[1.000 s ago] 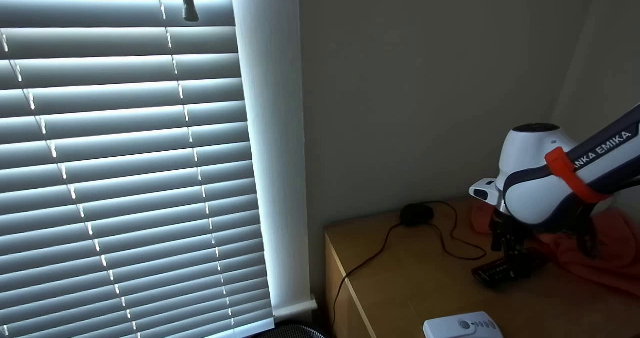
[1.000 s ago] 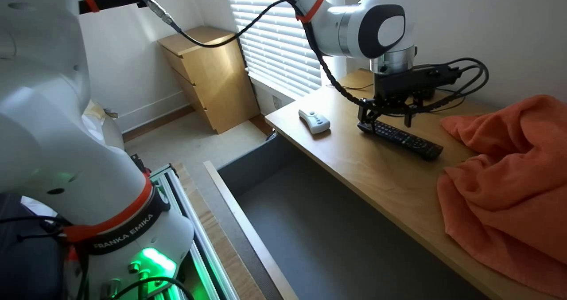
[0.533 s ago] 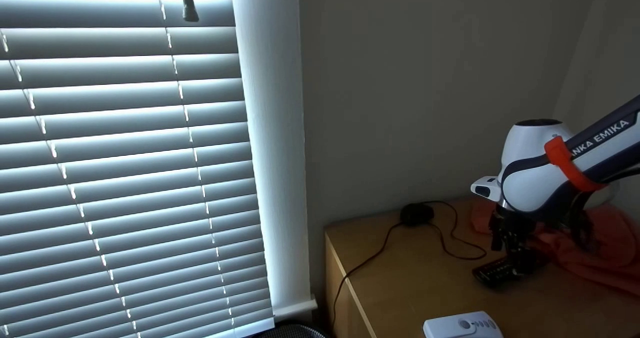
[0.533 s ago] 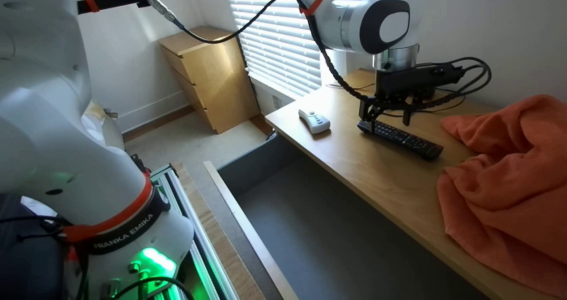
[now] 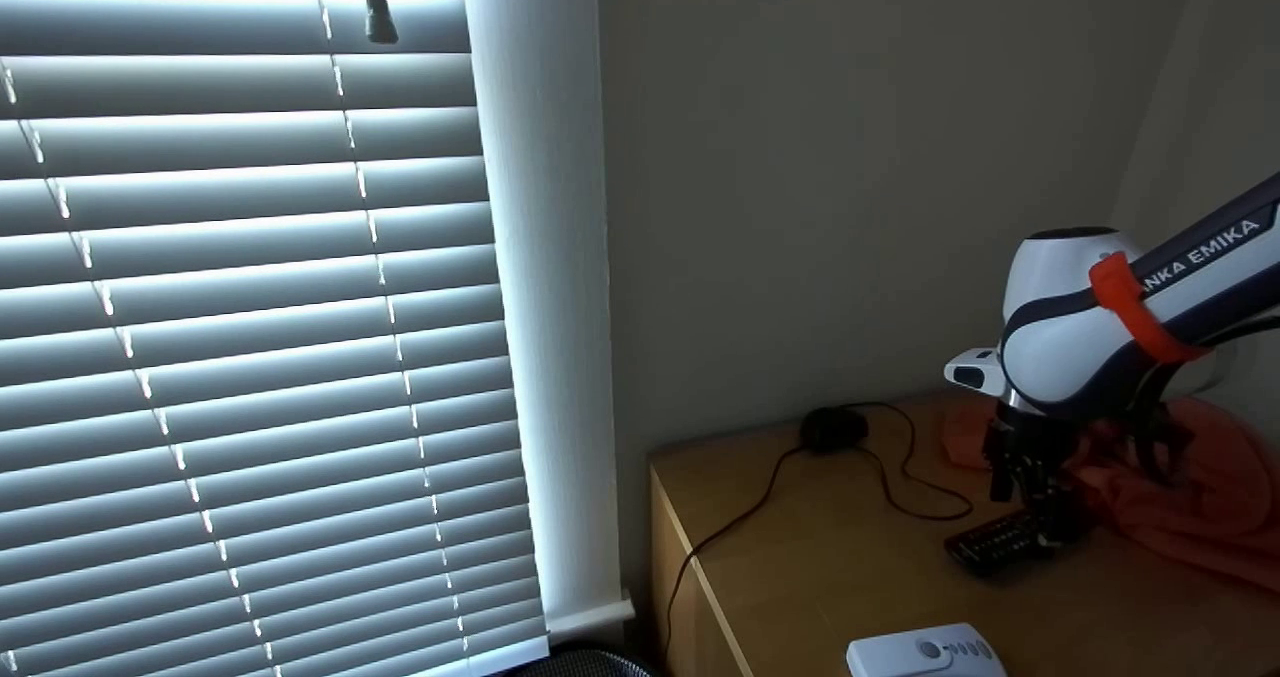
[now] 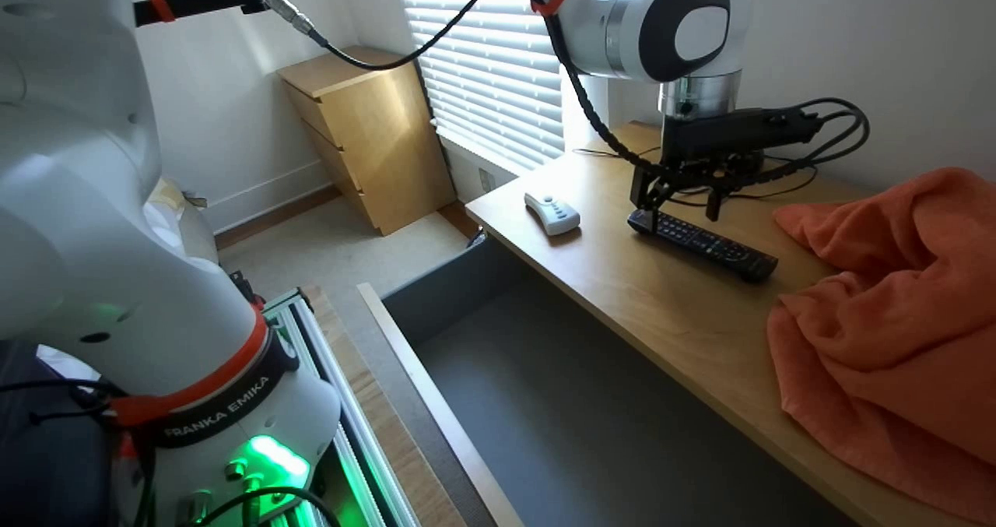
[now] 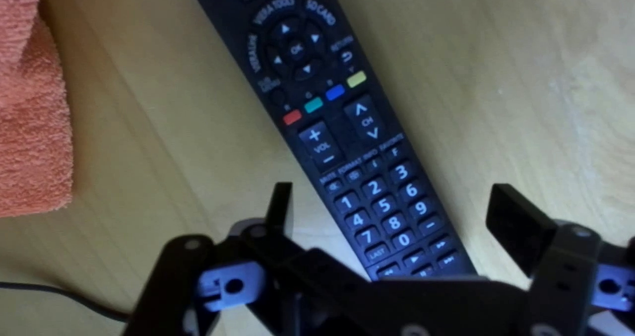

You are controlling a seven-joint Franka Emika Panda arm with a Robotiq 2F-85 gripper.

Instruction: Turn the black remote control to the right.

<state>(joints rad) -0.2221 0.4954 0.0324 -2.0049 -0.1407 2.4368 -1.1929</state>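
The black remote control (image 7: 342, 127) lies flat on the wooden dresser top, keys up. In the wrist view it runs slantwise from upper left to lower right. It also shows in both exterior views (image 5: 985, 547) (image 6: 716, 251), partly covered by the gripper. My gripper (image 7: 392, 192) is open, its two fingers on either side of the remote's number keys with a gap on each side. The remote's lower end is hidden behind the gripper body. In an exterior view the gripper (image 6: 682, 219) is over the remote's far part, one finger in front of it. Contact is not visible.
An orange cloth (image 6: 895, 309) lies beside the remote, also in the wrist view (image 7: 34, 127). A small white control (image 6: 552, 212) lies near the dresser's edge. A thin cable with a black puck (image 5: 833, 429) is by the wall. An open drawer (image 6: 560, 387) is below the top.
The arm and gripper have risen slightly; in an exterior view the arm has also shifted a little to the right. The remote has not visibly moved.
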